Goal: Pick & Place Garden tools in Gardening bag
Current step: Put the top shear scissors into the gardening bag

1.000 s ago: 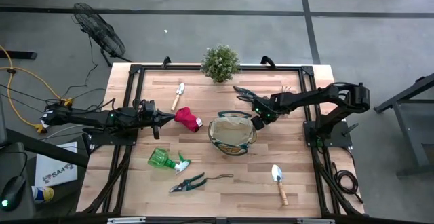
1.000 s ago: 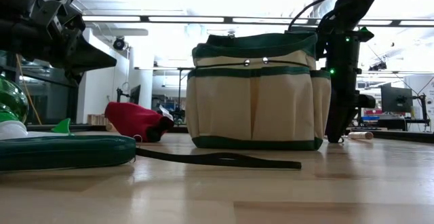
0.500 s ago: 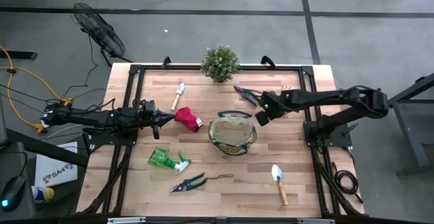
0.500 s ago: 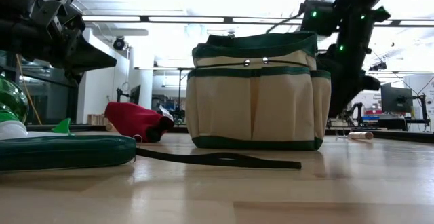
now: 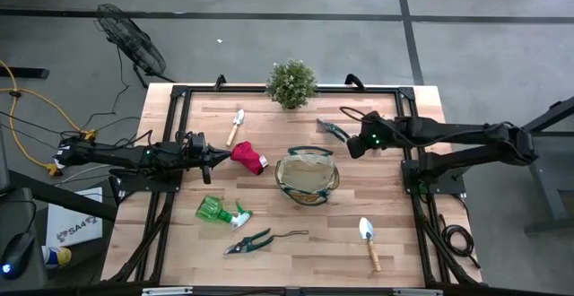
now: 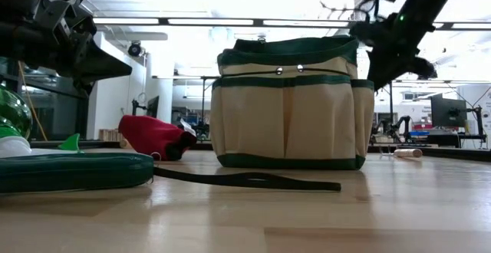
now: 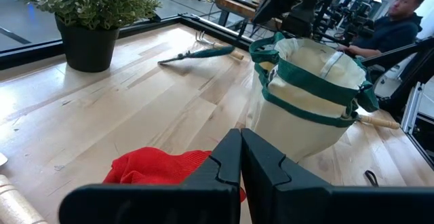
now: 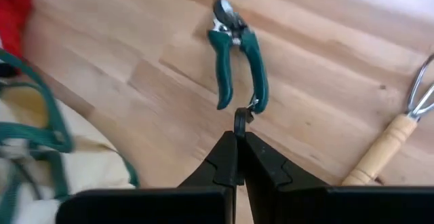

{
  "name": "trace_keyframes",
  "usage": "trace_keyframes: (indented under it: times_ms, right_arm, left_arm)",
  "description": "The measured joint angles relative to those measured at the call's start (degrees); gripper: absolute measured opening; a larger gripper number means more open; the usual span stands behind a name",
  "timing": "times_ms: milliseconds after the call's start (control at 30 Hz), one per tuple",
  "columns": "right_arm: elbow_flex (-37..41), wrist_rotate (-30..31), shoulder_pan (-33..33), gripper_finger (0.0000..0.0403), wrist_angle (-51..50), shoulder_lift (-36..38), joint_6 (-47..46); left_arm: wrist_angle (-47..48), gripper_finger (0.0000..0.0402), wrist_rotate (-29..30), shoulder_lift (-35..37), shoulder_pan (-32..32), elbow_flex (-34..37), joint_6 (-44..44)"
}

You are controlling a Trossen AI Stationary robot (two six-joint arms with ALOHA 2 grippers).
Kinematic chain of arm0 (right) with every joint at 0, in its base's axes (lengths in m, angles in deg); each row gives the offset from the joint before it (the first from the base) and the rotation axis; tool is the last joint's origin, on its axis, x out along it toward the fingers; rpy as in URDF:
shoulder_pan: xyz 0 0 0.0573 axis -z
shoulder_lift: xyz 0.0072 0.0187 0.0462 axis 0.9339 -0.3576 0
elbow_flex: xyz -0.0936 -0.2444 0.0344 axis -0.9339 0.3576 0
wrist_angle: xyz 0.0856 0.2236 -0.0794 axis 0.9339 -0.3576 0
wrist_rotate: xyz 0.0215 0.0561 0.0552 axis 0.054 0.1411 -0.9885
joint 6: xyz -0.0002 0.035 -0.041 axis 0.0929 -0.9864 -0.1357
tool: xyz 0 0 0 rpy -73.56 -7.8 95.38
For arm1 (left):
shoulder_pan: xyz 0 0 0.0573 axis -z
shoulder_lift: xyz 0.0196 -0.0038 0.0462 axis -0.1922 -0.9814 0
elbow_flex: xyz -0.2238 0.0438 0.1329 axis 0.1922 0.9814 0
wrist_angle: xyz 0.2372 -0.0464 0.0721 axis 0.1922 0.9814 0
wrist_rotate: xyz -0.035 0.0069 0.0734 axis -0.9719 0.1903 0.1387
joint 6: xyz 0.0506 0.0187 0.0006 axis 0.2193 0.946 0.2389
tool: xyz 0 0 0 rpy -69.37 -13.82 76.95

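The tan gardening bag [image 5: 308, 176] with green trim stands upright at mid-table, also in the low view [image 6: 288, 103]. My right gripper [image 8: 236, 137] is shut on a dark loop at the handle end of the green-handled pruners [image 8: 237, 54] [image 5: 331, 129], far right of the bag. It is raised above the table [image 6: 391, 46]. My left gripper [image 5: 213, 157] is shut and empty, raised [image 6: 96, 57] just left of the red glove [image 5: 248, 157], which lies on the table [image 7: 163, 173]. My right gripper pinches the small dark loop [image 8: 240, 119] at the end of one pruner handle between its two fingertips. The pruners stretch away from the fingers, blades farthest. I cannot tell whether they lie on the table or hang clear.
A wooden-handled rake [image 8: 400, 125] lies close right of the held pruners. A potted plant [image 5: 291, 82] stands at the far edge. A small trowel [image 5: 237, 124], a green spray bottle [image 5: 220, 211], second pruners [image 5: 249, 240] and a trowel [image 5: 369, 239] lie around. A person [image 7: 400, 10] sits beyond the table.
My right gripper has risen from the table beside the bag. The green-handled pruners have shifted a little toward the right edge with it.
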Motion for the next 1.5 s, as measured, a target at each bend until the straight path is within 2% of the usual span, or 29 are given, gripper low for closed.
trace_keyframes:
  times_ms: [333, 933, 1500]
  right_arm:
    - [-9.47, 9.51, -2.83, 0.0004, -6.01, 1.53, 2.8]
    - [-19.78, 16.39, -7.58, 0.0004, -9.29, 1.53, 5.22]
    - [-30.1, 23.67, -16.53, 0.0004, -12.82, 1.53, 5.22]
  left_arm:
    - [0.0, 0.0002, 0.01, -0.02, -0.02, 0.01, 0.0]
    - [0.0, 0.0002, 0.01, -0.02, -0.02, -0.01, 0.0]
    - [0.0, 0.0002, -0.01, -0.01, 0.0, -0.01, 0.0]
